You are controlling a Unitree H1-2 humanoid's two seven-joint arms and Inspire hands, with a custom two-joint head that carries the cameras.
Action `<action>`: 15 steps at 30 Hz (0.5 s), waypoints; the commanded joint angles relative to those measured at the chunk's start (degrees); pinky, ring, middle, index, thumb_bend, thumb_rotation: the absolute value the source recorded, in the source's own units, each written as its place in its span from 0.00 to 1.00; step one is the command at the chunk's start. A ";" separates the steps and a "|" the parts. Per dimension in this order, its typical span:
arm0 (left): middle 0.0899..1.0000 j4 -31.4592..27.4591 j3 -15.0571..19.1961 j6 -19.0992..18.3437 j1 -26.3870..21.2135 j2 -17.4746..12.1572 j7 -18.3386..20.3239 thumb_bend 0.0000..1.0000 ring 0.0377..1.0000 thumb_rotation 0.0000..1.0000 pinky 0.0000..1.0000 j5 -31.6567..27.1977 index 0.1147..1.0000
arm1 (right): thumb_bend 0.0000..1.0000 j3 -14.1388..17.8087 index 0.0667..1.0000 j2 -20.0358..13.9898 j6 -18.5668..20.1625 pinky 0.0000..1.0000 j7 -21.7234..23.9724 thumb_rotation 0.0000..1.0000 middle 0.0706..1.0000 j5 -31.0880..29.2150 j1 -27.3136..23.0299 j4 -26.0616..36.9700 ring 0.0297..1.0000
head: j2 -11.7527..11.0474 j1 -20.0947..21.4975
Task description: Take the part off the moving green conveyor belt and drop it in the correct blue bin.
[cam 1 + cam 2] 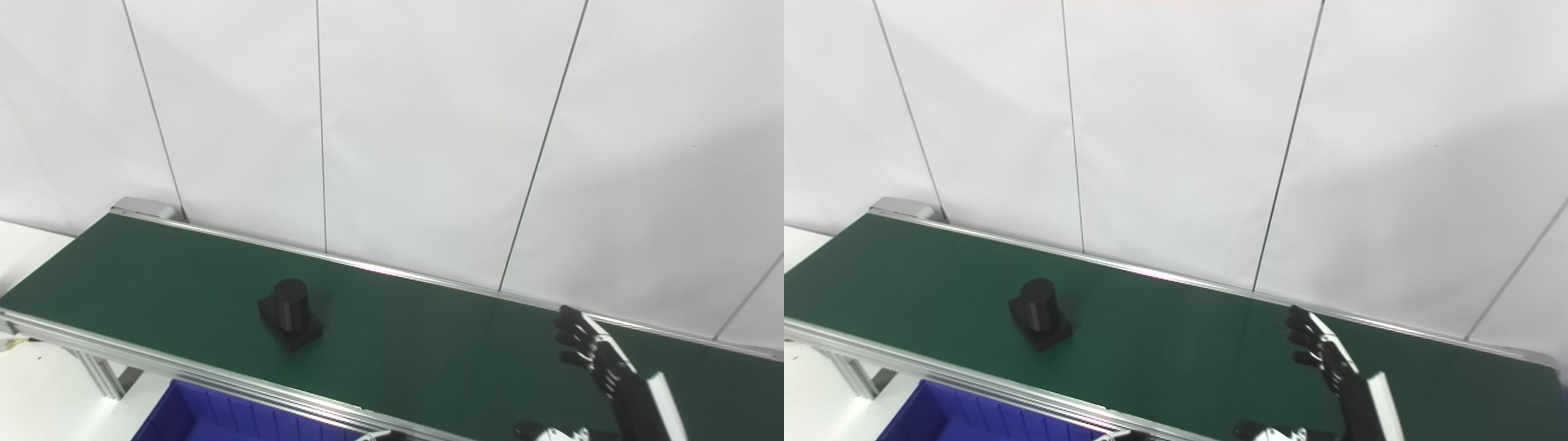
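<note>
A black part (pixel 290 313), a short cylinder on a square base, stands upright on the green conveyor belt (pixel 153 269), left of the middle; it also shows in the right eye view (pixel 1039 314). My right hand (pixel 593 354) is raised over the belt's right part, fingers spread and holding nothing, far to the right of the part. It shows in the right eye view too (pixel 1323 354). A blue bin (pixel 202 416) sits below the belt's near rail at the bottom left. The tip of my left hand just shows at the bottom edge.
The belt's silver near rail (pixel 184 367) runs between me and the belt. A white panelled wall (pixel 429 122) stands right behind the belt. A white surface (pixel 24 245) lies at the far left. A small dark piece of the robot (pixel 551 432) shows at the bottom edge.
</note>
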State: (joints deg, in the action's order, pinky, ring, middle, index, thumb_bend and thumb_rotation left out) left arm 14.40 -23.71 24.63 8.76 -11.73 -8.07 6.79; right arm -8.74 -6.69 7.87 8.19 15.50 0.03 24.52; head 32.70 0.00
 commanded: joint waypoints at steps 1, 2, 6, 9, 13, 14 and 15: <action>0.83 -1.97 0.79 2.29 0.18 -0.48 1.33 0.89 0.80 0.28 0.69 -0.64 0.81 | 0.84 -0.89 0.88 0.78 2.41 0.79 -0.01 0.30 0.86 2.76 -2.75 1.10 0.85 | 0.32 0.93; 0.83 -2.16 1.17 2.29 0.28 -0.58 1.79 0.89 0.80 0.28 0.69 -0.81 0.82 | 0.84 -1.27 0.89 1.00 3.08 0.80 0.06 0.30 0.87 3.60 -3.51 0.53 0.85 | 0.44 1.54; 0.83 -2.67 2.51 2.29 0.57 -0.65 3.45 0.89 0.80 0.26 0.69 -1.69 0.81 | 0.83 -2.32 0.89 1.52 4.17 0.82 0.46 0.29 0.87 4.93 -5.80 -1.84 0.86 | 0.56 3.60; 0.83 -3.04 3.54 2.29 0.76 -0.59 5.00 0.88 0.80 0.23 0.69 -2.52 0.81 | 0.82 -3.13 0.90 1.70 4.33 0.84 0.77 0.27 0.89 5.41 -7.58 -4.25 0.87 | 0.68 4.21; 0.82 -3.66 4.85 2.29 1.03 -0.63 6.67 0.87 0.79 0.20 0.69 -3.04 0.81 | 0.83 -4.31 0.91 2.88 6.91 0.84 0.92 0.27 0.89 7.13 -10.41 -7.40 0.87 | 1.03 5.24; 0.82 -3.82 5.15 2.29 1.13 -0.60 7.05 0.87 0.79 0.19 0.68 -3.21 0.81 | 0.83 -4.53 0.90 3.10 7.30 0.84 0.84 0.27 0.89 7.47 -11.02 -8.04 0.87 | 1.26 5.58; 0.82 -4.01 5.42 2.28 1.25 -0.60 7.34 0.87 0.79 0.18 0.68 -3.23 0.80 | 0.83 -4.77 0.90 3.30 7.55 0.83 0.72 0.27 0.88 7.84 -11.65 -8.75 0.87 | 1.36 5.61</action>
State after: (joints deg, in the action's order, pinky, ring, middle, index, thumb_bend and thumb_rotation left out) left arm 12.39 -18.89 24.63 10.02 -11.94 -1.12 4.01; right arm -13.22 -4.24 14.99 9.39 22.54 -8.88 15.15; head 34.01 5.62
